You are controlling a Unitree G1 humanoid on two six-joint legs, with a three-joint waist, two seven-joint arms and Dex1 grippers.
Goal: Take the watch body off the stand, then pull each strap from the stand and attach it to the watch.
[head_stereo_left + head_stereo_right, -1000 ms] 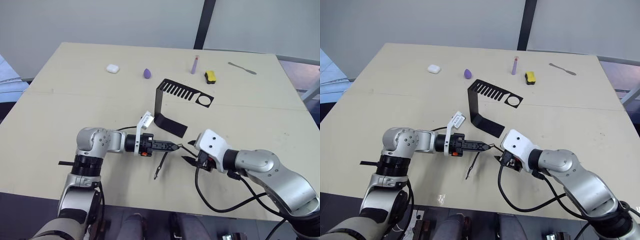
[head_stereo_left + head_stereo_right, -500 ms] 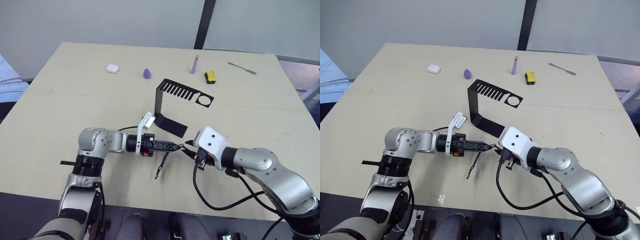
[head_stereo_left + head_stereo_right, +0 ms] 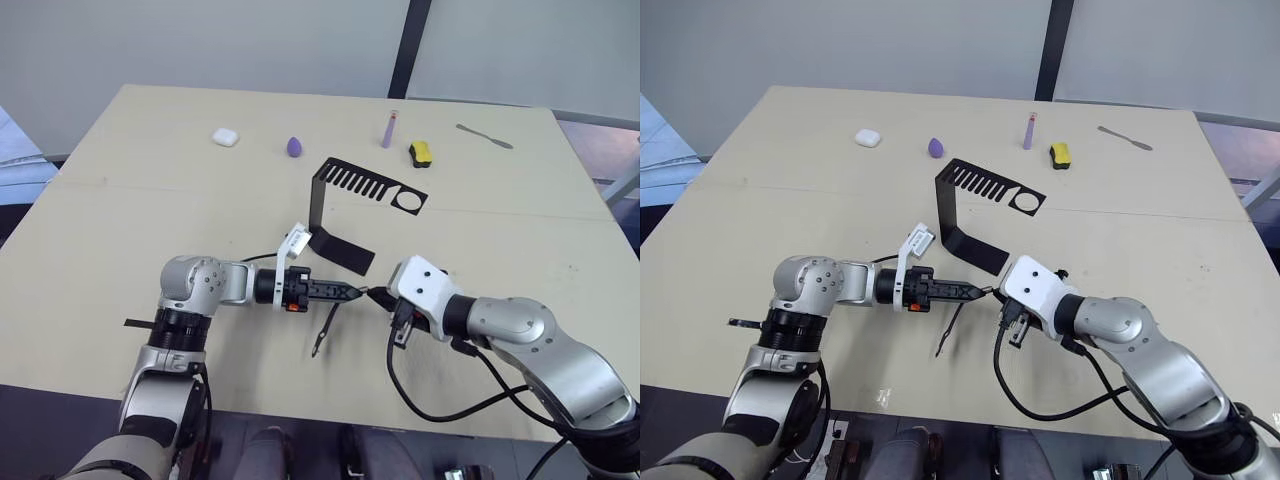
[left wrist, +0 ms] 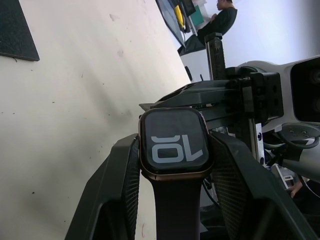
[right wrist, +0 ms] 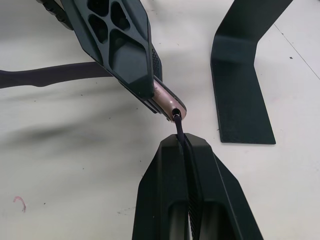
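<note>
left gripper (image 3: 350, 293) clamped the watch body (image 4: 173, 142) at frame centre, first strap (image 3: 322, 328) hanging below it. right gripper (image 5: 182, 142) pinched the second strap (image 5: 181, 131), tip at the case's edge slot. stand (image 3: 340, 215) sat bare, up and behind. risk: slight tilt jams the strap lug or pushes the case from the grip. case: rounded square, bronze-tinted rim, dark screen.

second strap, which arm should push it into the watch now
Right. The right gripper is shut on the second strap, its end at the watch body's slot. The left gripper just clamps the watch, first strap hanging.
</note>
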